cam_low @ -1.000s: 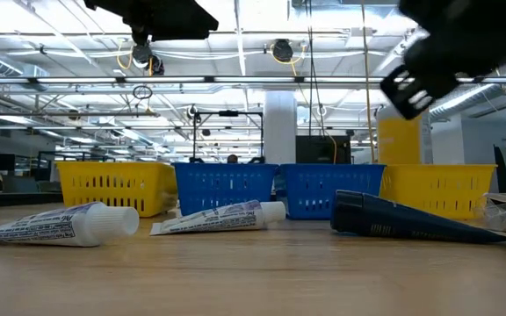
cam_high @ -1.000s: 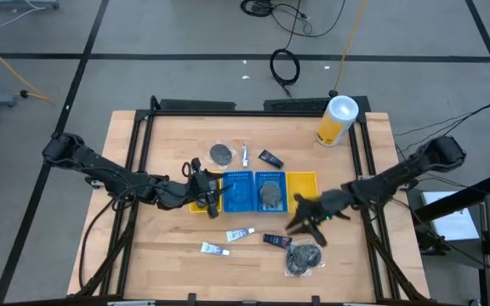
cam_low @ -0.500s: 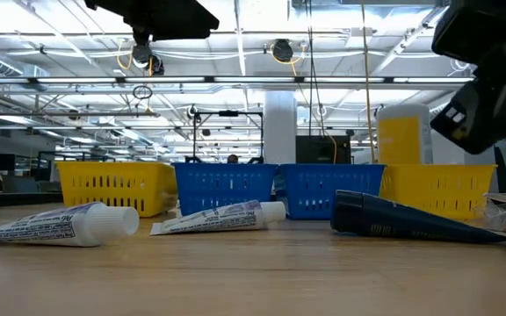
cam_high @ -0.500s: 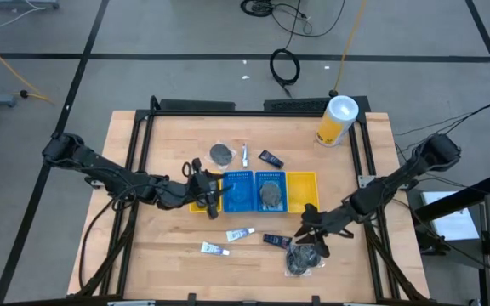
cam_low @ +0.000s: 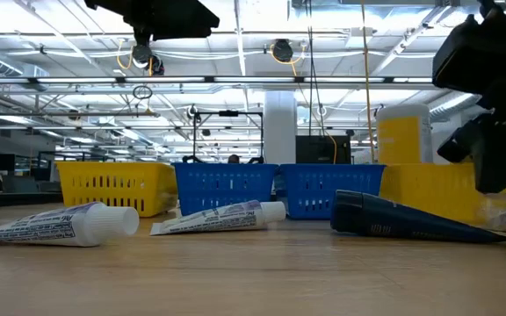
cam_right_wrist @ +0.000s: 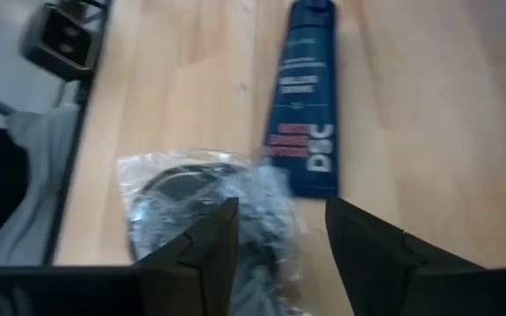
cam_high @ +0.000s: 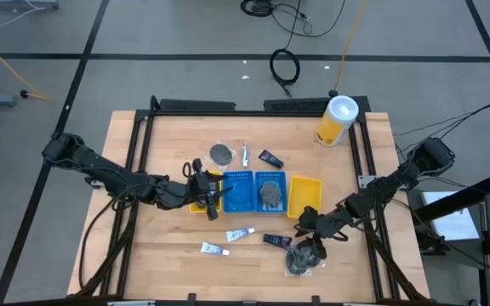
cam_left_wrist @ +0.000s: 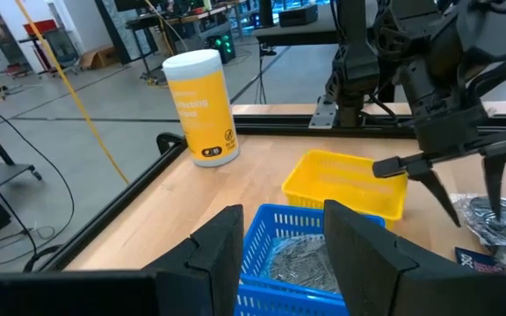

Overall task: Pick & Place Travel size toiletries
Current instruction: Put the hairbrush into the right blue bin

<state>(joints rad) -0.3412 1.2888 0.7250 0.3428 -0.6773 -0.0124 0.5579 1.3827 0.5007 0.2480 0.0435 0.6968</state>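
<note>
Near the table's front edge lie two white tubes (cam_high: pixel 239 234) (cam_high: pixel 213 249), a dark navy tube (cam_high: pixel 276 240) and a round wrapped bundle (cam_high: pixel 304 258). My right gripper (cam_high: pixel 309 237) stands open just above that bundle (cam_right_wrist: pixel 196 215), tipped downward. The navy tube (cam_right_wrist: pixel 310 114) is just beyond it. My left gripper (cam_high: pixel 217 195) hovers open over the row of bins, with nothing between its fingers (cam_left_wrist: pixel 220 254). One blue bin (cam_high: pixel 270 189) holds another wrapped bundle (cam_left_wrist: pixel 301 259). A third bundle (cam_high: pixel 220 154), a small white tube (cam_high: pixel 244 155) and a navy packet (cam_high: pixel 270 158) lie behind the bins.
Yellow (cam_high: pixel 303 195) and blue (cam_high: pixel 238 189) bins stand in a row mid-table, and the right yellow one sits askew. A large yellow canister (cam_high: pixel 337 121) stands at the far right corner. Black frame rails (cam_high: pixel 368 170) run along the table's sides. Bare wood lies at the near left.
My right gripper has moved down and toward the table's near edge, from beside the right yellow bin to just above the wrapped bundle, tipping further downward as it went. The right yellow bin has turned slightly askew.
</note>
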